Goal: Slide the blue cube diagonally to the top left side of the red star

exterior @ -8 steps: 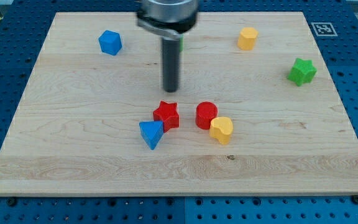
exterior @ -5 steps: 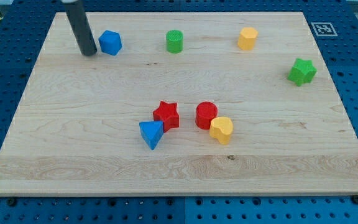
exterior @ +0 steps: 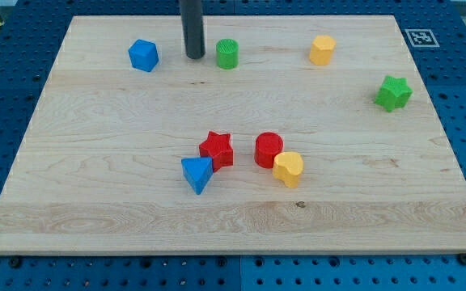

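Camera view: rod tip (exterior: pixel 193 56) moving between blue cube (exterior: pixel 143 55) and green cylinder (exterior: pixel 227 53), touching neither.

Item: wooden board (exterior: pixel 95 194) with blocks. Blue cube sits near the view's top left, well apart from the red star (exterior: pixel 217 149) at centre. Blue triangular block (exterior: pixel 196 173) touches the star's lower left; red cylinder (exterior: pixel 269 149) and yellow heart-like block (exterior: pixel 288 168) lie to its right. Yellow block (exterior: pixel 322 49) and green star (exterior: pixel 393 93) are far off. No fingers fitted; plain rod only. Advice: bring the tip round to the cube's upper-left face, push down-right through its middle, and stop short of the star.
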